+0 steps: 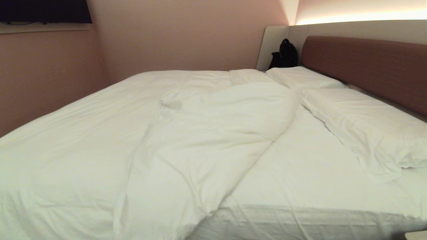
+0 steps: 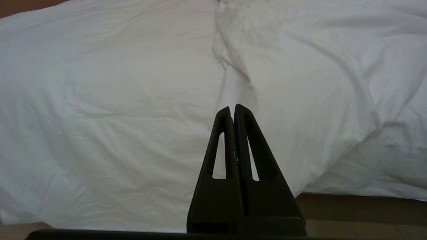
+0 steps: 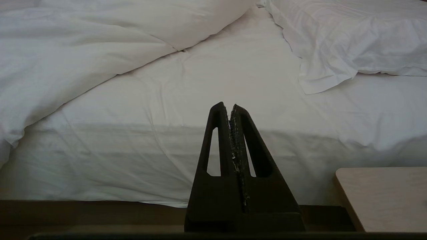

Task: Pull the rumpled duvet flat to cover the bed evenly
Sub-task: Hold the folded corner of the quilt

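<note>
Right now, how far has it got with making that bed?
Nothing looks done: the duvet lies bunched in a fold, leaving the sheet bare below the pillows. Nothing is in hand either; the left gripper and right gripper are shut and empty, short of the bed. All the pulling remains.

Head view overlooks the bed (image 1: pixel 300 160); both wrist views face its near edge.

White duvet (image 1: pixel 186 133), white pillows (image 1: pixel 360 123), reddish-brown headboard (image 1: pixel 367 66), black fingers (image 2: pixel 227 133)
</note>
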`<state>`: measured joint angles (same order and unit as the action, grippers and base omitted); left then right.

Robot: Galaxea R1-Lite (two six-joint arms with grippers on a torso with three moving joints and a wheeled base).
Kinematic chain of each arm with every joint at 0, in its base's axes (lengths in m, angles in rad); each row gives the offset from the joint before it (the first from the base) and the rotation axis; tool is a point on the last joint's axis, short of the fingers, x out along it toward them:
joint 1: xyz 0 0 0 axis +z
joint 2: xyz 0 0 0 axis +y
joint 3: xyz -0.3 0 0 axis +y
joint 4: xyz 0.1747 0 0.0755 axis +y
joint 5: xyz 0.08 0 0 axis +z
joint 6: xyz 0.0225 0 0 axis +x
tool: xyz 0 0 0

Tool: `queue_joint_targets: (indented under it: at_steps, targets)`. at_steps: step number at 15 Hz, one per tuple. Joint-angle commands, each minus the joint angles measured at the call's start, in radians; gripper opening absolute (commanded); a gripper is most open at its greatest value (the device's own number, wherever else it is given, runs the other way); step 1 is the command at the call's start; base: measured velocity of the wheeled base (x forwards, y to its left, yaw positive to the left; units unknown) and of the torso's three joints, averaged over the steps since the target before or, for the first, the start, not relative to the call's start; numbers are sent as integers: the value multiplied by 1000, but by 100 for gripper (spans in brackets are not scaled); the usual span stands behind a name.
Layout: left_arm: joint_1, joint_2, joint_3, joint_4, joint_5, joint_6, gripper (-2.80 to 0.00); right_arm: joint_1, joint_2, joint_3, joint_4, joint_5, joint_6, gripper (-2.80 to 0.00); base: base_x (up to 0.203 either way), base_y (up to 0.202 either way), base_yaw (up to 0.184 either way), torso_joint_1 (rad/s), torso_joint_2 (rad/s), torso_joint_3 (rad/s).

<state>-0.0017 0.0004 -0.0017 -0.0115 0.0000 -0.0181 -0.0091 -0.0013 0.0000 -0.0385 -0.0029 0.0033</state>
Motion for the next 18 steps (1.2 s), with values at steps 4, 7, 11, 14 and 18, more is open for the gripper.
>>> queue_joint_targets:
  at_steps: [4, 7, 11, 14, 18]
  targets:
    - [0, 0, 0, -1, 0, 0, -280, 0, 1, 0, 0, 1, 1, -280, 0, 0, 0, 0, 0, 0]
    - [0, 0, 0, -1, 0, 0, -280, 0, 1, 0, 0, 0, 1, -280, 0, 0, 0, 0, 0, 0]
    - [0, 0, 0, -1, 0, 0, -280, 0, 1, 0, -1, 0, -1, -280, 0, 0, 0, 0, 0, 0]
    - [0, 0, 0, -1, 0, 0, -280, 0, 1, 0, 0, -2, -8, -280, 0, 0, 0, 0, 0, 0]
    - [0, 0, 0, -1, 0, 0, -280, 0, 4, -77, 11, 9, -8, -280, 0, 0, 0, 0, 0, 0]
